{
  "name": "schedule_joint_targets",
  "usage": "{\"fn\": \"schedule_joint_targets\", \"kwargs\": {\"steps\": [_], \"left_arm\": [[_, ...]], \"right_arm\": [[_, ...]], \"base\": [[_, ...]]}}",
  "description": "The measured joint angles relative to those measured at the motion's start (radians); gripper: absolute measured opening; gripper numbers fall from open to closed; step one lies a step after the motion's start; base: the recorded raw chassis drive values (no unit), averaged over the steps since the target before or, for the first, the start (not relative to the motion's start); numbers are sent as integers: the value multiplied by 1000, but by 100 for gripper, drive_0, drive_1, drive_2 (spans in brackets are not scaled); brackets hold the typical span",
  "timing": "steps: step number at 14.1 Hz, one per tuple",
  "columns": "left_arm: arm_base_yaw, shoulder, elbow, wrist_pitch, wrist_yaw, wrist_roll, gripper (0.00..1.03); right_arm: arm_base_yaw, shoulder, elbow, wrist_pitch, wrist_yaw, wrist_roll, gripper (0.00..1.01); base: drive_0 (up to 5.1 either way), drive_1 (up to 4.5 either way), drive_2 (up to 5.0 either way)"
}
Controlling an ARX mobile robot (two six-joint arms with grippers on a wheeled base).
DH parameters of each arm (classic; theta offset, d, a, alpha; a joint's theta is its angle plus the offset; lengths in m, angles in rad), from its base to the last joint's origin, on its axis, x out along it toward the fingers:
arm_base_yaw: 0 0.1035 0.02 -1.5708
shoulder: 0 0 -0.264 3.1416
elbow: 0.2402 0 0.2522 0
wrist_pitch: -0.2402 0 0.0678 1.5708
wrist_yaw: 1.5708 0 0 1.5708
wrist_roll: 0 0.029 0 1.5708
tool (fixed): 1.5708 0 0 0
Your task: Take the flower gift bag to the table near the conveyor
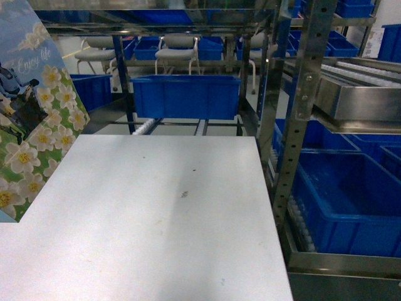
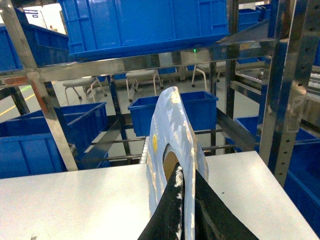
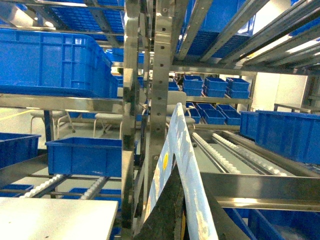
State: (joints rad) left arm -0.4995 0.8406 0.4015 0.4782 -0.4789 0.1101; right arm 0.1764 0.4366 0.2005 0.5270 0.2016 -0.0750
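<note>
The flower gift bag (image 1: 37,125), pale blue with white daisies, hangs at the far left over the left edge of the white table (image 1: 156,213). In the left wrist view my left gripper (image 2: 186,175) is shut on the bag's upper edge (image 2: 170,125), above the table (image 2: 75,200). My right gripper (image 3: 192,195) is shut on a pale blue flowered bag edge (image 3: 179,135), right of the table's corner (image 3: 50,217) and beside the conveyor (image 3: 235,150). Whether this is the same bag I cannot tell. Neither gripper shows in the head view. Conveyor rollers (image 1: 363,72) run at the right.
A steel rack upright (image 1: 301,106) stands at the table's right edge. Blue bins sit behind the table (image 1: 186,95) and low on the right (image 1: 351,194). Chairs (image 1: 177,50) stand beyond the rack. A large blue bin (image 2: 145,25) rests on a shelf overhead.
</note>
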Motion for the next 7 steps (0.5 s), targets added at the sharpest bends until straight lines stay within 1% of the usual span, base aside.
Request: {"fn": "schedule_joint_targets", "kwargs": {"steps": [7], "left_arm": [[0, 2, 0, 0, 0, 0, 2]], "right_arm": [[0, 0, 0, 0, 0, 0, 2]], "base": [[-472, 370, 113]]}}
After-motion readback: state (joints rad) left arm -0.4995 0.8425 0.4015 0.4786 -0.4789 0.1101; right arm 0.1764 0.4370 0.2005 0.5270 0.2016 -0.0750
